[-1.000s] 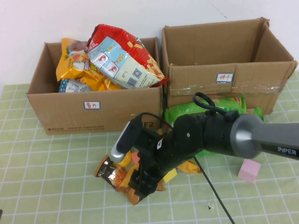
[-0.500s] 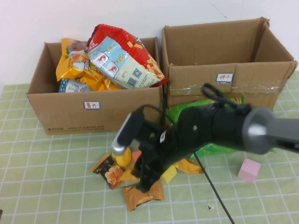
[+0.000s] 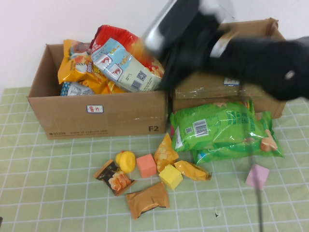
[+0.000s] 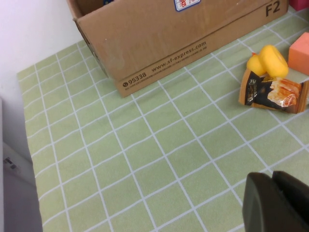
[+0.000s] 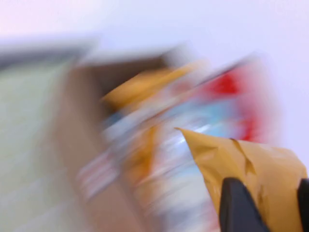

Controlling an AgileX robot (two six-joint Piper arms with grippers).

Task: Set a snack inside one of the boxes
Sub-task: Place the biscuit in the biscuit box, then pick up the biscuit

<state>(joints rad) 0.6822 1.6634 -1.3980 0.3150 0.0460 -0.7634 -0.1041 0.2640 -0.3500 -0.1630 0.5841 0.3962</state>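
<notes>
My right gripper (image 5: 270, 193) is shut on an orange-yellow snack packet (image 5: 256, 159). In the high view the right arm is a dark blur raised over the two boxes, with the gripper (image 3: 169, 72) near the gap between them, above the bags. The left cardboard box (image 3: 96, 113) is heaped with chip bags (image 3: 128, 60). The right cardboard box (image 3: 231, 82) stands beside it, partly hidden by the arm. My left gripper (image 4: 273, 193) is shut and empty, well above the green mat to the left of the left box (image 4: 159, 34).
On the mat in front lie two green bags (image 3: 219, 128), a brown packet (image 3: 147, 199), a dark packet (image 3: 113, 176), two orange packets (image 3: 165, 152), a yellow duck (image 3: 126, 161), and orange (image 3: 146, 165), yellow (image 3: 171, 176) and pink (image 3: 257, 175) cubes.
My right arm has lifted from the pile on the mat and swung up and back over the boxes, carrying the orange-yellow packet. The green bags it covered now show.
</notes>
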